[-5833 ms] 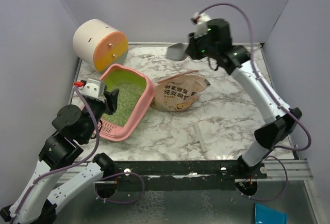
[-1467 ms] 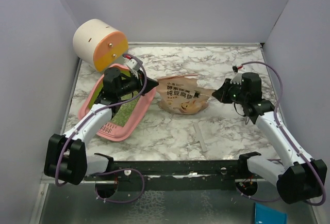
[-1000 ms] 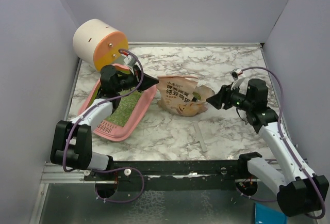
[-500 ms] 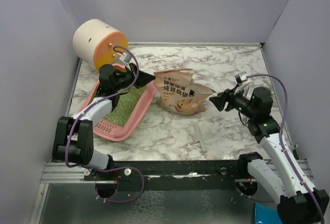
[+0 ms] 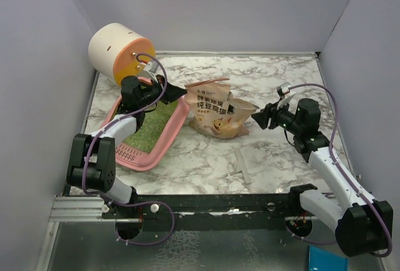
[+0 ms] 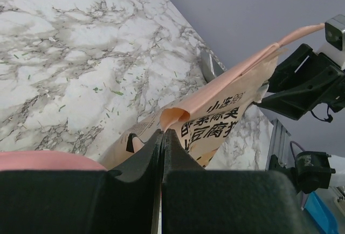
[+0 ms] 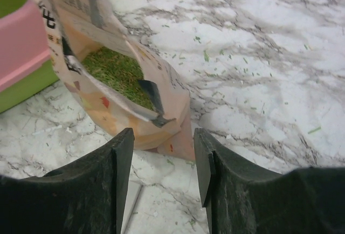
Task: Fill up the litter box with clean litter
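The pink litter box (image 5: 177, 123) lies at the left with greenish clean litter (image 5: 149, 130) spread inside. Beside it lies the tan paper bag (image 5: 219, 113), its left edge lifted. My left gripper (image 5: 182, 90) is shut on that folded edge; in the left wrist view the black jaws (image 6: 163, 132) meet on the bag's (image 6: 226, 112) peach rim. My right gripper (image 5: 257, 117) stands open just off the bag's right end. In the right wrist view its fingers (image 7: 123, 161) flank the bag's lower corner (image 7: 161, 129) without touching, and more clean litter (image 7: 114, 72) shows inside the open mouth.
A cream-and-orange cylinder (image 5: 119, 52) lies at the back left, close behind the litter box. A thin white strip (image 5: 244, 166) lies on the marble table (image 5: 281, 77) in front of the bag. Purple walls close in three sides. Stray granules dot the marble.
My left gripper has pulled the bag's left edge up and back toward the cylinder, so the bag stands more upright. My right gripper stays near the bag's right end, jaws still apart.
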`<state>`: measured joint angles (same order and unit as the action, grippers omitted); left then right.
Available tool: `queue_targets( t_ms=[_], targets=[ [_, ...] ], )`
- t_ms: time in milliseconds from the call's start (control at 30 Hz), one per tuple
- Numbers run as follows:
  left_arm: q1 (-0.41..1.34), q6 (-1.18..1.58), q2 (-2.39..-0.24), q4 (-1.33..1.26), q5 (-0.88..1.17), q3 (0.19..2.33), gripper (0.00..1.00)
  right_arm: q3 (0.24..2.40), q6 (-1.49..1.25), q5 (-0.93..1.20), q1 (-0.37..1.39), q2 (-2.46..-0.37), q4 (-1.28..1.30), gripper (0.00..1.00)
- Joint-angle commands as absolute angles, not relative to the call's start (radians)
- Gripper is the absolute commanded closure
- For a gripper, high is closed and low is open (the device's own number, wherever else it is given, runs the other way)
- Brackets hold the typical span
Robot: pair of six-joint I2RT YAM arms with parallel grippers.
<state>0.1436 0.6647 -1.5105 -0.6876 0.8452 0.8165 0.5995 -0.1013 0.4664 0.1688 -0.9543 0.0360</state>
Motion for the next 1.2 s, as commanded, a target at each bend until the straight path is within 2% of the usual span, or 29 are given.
queue_targets(
  t_ms=[0,167,367,867,1000,1067,1167],
  targets=[
    [0.123,0.681,-1.525,-0.738,0.829,0.862,1.0,0.578,-0.08,0.606,0.169,-0.947,-0.149,0.52],
    [0.123,0.691,-1.539,-0.745,0.84,0.871,1.0,0.542,-0.117,0.717,0.169,-0.981,-0.278,0.52],
    [0.123,0.693,-1.545,-0.747,0.858,0.881,1.0,0.515,-0.16,0.746,0.169,-1.072,-0.432,0.52],
    [0.116,0.695,-1.574,-0.748,0.883,0.901,1.0,0.529,-0.064,0.686,0.167,-1.143,-0.435,0.51],
    [0.112,0.697,-1.592,-0.748,0.877,0.911,1.0,0.485,-0.1,0.73,0.167,-1.155,-0.557,0.51],
    [0.112,0.697,-1.602,-0.747,0.874,0.914,1.0,0.462,-0.113,0.745,0.167,-1.168,-0.615,0.55],
    [0.11,0.698,-1.609,-0.747,0.876,0.914,1.0,0.447,-0.131,0.73,0.165,-1.165,-0.66,0.79]
  ],
)
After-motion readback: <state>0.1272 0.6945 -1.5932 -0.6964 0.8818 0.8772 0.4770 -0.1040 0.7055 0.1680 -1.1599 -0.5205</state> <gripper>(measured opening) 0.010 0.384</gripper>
